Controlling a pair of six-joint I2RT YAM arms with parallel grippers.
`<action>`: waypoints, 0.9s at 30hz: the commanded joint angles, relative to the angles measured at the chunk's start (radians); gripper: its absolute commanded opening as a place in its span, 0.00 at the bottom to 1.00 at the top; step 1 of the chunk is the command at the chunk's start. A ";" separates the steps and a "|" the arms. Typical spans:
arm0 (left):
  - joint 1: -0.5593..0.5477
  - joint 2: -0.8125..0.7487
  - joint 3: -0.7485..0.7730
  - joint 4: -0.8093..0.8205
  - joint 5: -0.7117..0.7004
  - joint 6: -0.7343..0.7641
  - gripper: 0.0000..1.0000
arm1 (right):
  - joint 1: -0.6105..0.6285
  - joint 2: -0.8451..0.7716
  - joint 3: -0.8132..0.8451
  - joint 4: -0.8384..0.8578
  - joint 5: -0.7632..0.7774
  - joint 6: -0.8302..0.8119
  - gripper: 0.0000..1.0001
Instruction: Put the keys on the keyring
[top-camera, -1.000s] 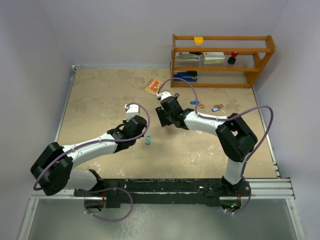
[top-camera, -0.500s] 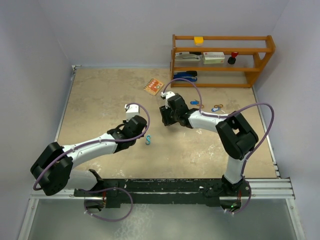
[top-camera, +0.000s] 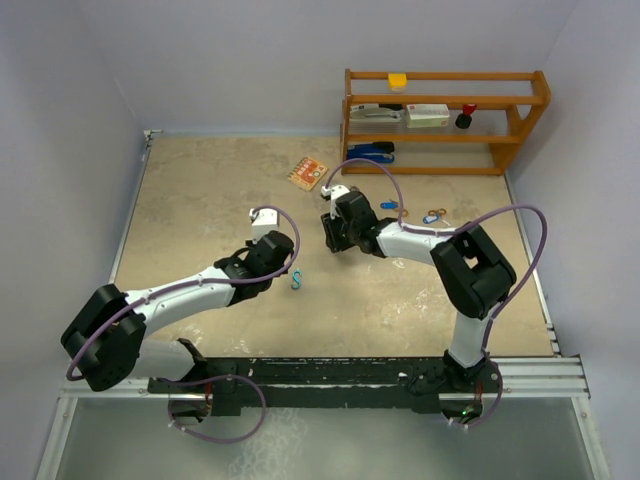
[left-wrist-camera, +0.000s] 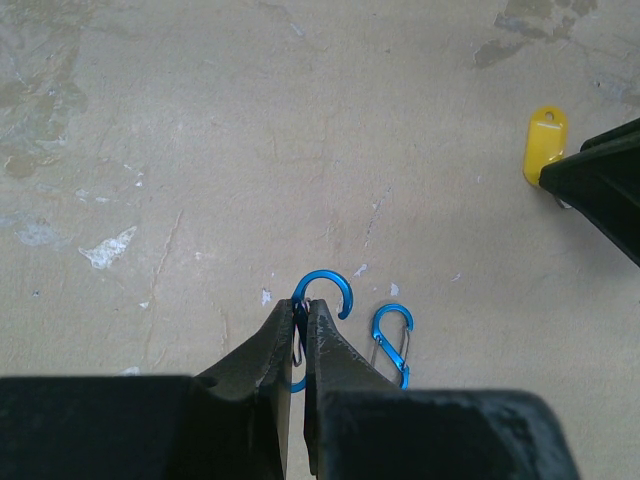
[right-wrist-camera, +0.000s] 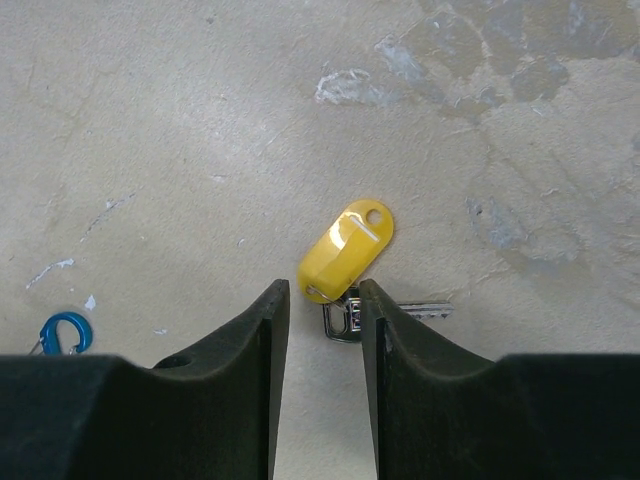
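My left gripper is shut on a blue S-shaped clip, whose hook sticks out past the tips; in the top view the gripper is at table centre. A yellow-tagged key lies flat, its silver head between the fingertips of my open right gripper, which hangs low over it. The yellow tag also shows in the left wrist view. In the top view my right gripper hides it. Two blue-tagged keys lie further right.
A second blue clip lies on the table beside the held one, also seen in the right wrist view. An orange card lies at the back. A wooden shelf with small items stands at the back right.
My right gripper has lowered slightly and turned over the yellow-tagged key, then held still. The left arm has not moved.
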 joint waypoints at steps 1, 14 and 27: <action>0.007 -0.004 0.001 0.028 -0.013 0.012 0.00 | -0.006 0.013 -0.005 0.028 -0.026 -0.009 0.36; 0.008 -0.003 -0.004 0.028 -0.015 0.011 0.00 | -0.008 0.010 -0.010 0.027 -0.029 -0.011 0.25; 0.008 0.005 -0.001 0.043 0.000 0.009 0.00 | -0.004 -0.070 -0.040 0.059 0.052 -0.055 0.00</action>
